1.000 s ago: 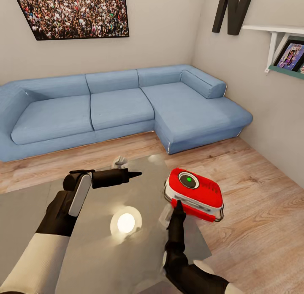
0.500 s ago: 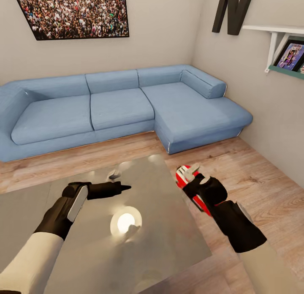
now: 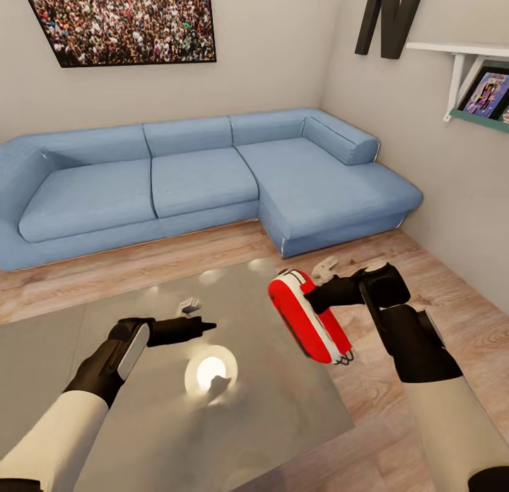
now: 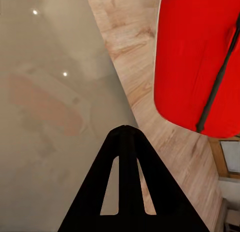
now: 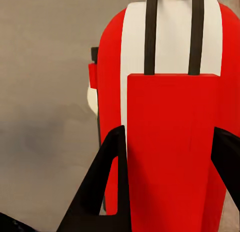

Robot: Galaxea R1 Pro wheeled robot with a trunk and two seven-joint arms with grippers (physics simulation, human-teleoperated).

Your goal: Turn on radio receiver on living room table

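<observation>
Above the glossy table, at three o'clock, the right gripper clamps the tilted red radio receiver; left gripper pinched together.

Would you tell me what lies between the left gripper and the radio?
Head view: just bare glossy table between the left gripper and the radio.

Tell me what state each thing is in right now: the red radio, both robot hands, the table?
radio receiver: tipped on edge, lifted at the table's right edge, gripped.
right gripper: fingers either side of the radio, shut on it.
left gripper: shut, empty, hovering over the table.
table: glossy top, reflecting a ceiling light.
</observation>
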